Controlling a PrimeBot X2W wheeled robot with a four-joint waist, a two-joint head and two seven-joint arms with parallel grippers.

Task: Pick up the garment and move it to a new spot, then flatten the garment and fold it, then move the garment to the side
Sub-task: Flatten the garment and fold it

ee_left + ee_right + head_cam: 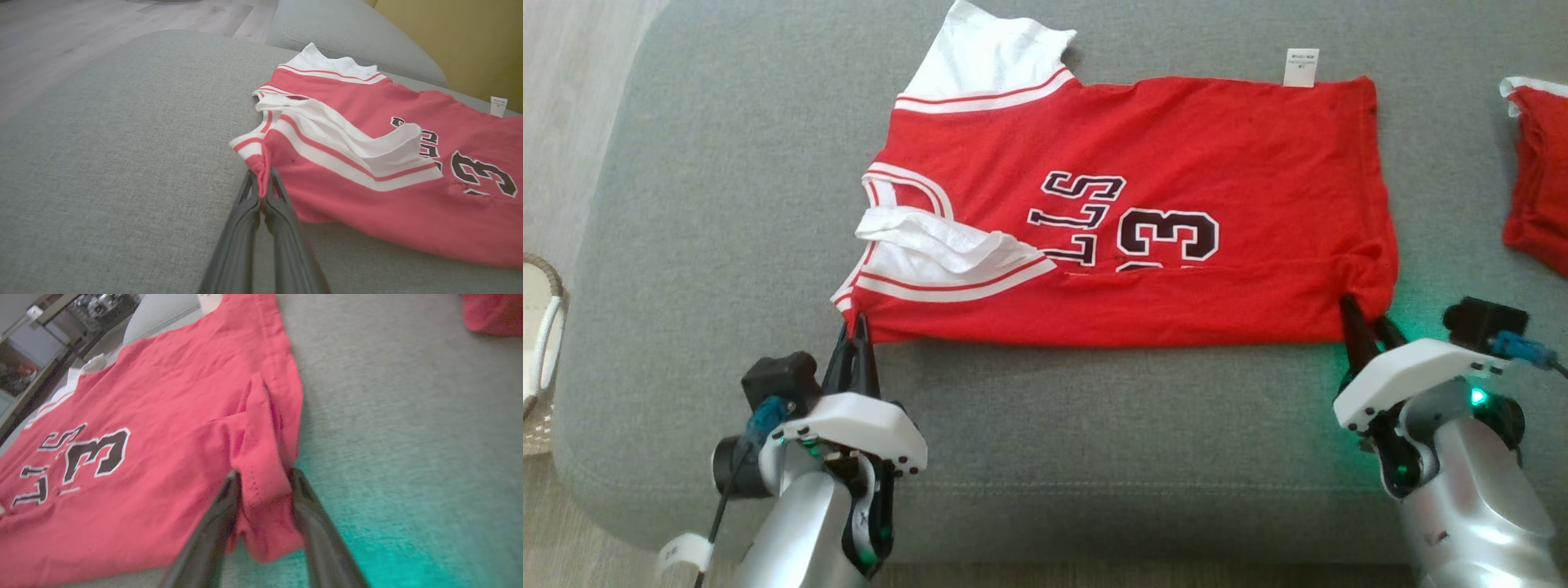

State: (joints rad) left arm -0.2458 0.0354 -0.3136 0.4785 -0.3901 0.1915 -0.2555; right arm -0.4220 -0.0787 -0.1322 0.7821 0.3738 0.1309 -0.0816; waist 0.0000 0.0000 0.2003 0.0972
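Note:
The garment (pixel 1135 204) is a red jersey with white sleeves and black lettering, lying mostly flat on the grey cushion (pixel 1054 425), its near edge folded over. My left gripper (pixel 858 331) is shut on the garment's near-left corner (pixel 261 167), by the white striped sleeve. My right gripper (pixel 1364 318) is at the near-right hem corner. In the right wrist view its fingers (pixel 229 498) stand apart on either side of a bunched fold of the garment (pixel 143 437), jaws partly open.
A second crumpled red cloth (pixel 1539 180) lies at the cushion's far right edge. A woven basket (pixel 543 351) stands on the floor to the left. Wooden floor (pixel 81 24) and a yellow wall (pixel 449 41) lie beyond the cushion.

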